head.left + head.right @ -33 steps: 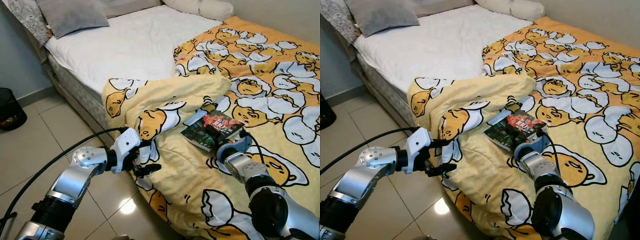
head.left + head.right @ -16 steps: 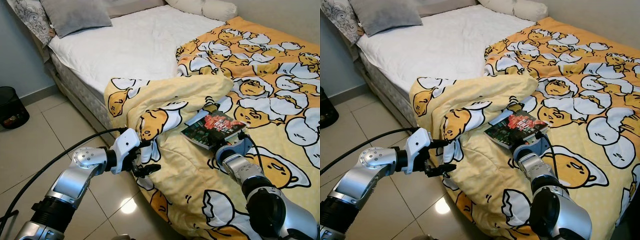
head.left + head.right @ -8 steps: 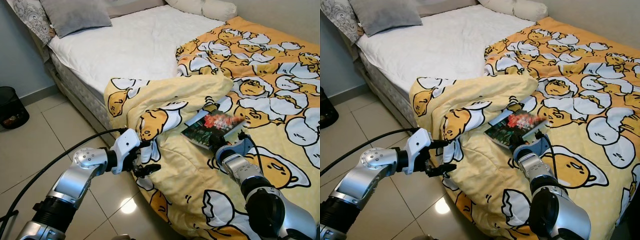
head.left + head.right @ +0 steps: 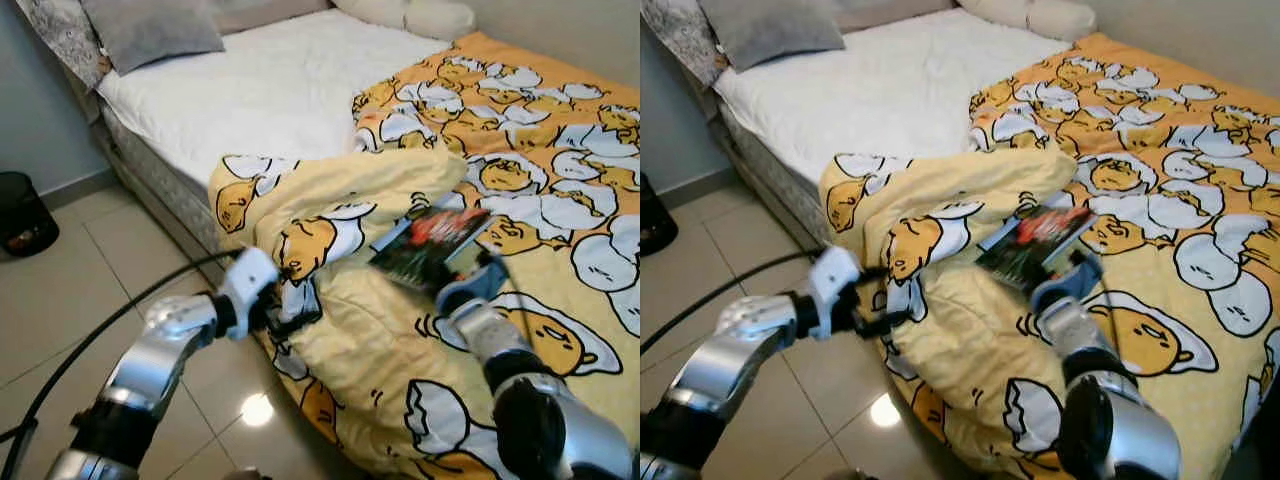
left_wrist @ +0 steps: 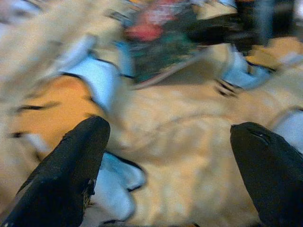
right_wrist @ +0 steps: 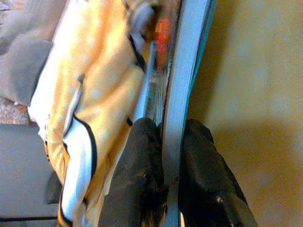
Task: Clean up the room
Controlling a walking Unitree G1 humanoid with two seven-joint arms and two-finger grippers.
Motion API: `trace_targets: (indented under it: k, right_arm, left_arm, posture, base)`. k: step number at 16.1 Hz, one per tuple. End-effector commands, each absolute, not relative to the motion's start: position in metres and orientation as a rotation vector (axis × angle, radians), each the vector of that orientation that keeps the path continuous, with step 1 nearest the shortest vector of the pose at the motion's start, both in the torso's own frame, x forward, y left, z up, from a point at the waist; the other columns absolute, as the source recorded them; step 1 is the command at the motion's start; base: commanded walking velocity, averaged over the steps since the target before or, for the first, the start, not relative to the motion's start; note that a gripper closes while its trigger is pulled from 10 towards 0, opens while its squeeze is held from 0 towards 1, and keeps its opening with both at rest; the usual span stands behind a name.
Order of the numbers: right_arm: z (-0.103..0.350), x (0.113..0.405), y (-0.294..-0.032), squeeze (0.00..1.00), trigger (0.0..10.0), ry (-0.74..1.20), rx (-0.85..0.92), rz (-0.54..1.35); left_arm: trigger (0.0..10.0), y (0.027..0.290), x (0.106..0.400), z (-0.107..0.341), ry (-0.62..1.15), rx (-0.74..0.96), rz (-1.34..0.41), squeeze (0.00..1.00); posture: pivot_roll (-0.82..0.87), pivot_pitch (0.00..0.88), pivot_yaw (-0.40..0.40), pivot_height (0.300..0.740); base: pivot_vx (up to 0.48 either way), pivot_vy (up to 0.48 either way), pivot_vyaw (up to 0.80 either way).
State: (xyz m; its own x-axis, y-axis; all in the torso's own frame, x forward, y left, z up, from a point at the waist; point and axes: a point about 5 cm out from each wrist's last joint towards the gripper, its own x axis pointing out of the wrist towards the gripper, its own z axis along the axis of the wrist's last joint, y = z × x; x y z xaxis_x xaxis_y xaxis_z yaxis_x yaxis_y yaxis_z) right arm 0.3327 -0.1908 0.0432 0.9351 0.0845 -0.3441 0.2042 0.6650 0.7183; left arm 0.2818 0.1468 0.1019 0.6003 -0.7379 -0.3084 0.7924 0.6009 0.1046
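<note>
Soft cloth duvet (image 4: 400, 340), glossy paper book (image 4: 432, 245), shiny floor tiles (image 4: 70, 300).

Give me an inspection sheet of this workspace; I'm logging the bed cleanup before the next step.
Surface: bed, white sheet bare at the head end.
Job's things: book tilted up off the yellow duvet; duvet bunched at the bed's near edge.
Clutter: grey pillow, cream bolster.
Grippers: right gripper shut on the book's edge; left gripper open, at the duvet's hanging fold.
Cables: black cable along the left arm.
Surroundings: tiled floor, black bin.
</note>
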Motion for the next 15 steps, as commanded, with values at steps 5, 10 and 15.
trace_targets:
  k: [5,10,15]
  right_arm:
    - [0.088,0.313,-0.209,0.0,0.0,0.021,0.551,-0.074]
    - [0.093,0.273,-0.188,0.0,1.4,-0.051,0.271,-0.148]
    - [0.079,0.262,-0.184,0.0,10.0,0.075,0.055,-0.168]
  left_arm:
    - [10.0,0.161,0.278,0.119,0.132,0.286,-0.592,0.27]
    - [10.0,0.168,0.283,0.127,0.076,0.284,-0.433,0.27]
    - [10.0,0.173,0.274,0.126,0.092,0.328,-0.376,0.27]
  posture:
    - [0.02,0.0,-0.017,0.74]
    - [0.0,0.0,-0.009,0.74]
    - [0.03,0.0,-0.033,0.74]
  base:
    - [0.0,0.0,0.0]
    - [0.0,0.0,0.0]
    - [0.0,0.0,-0.32]
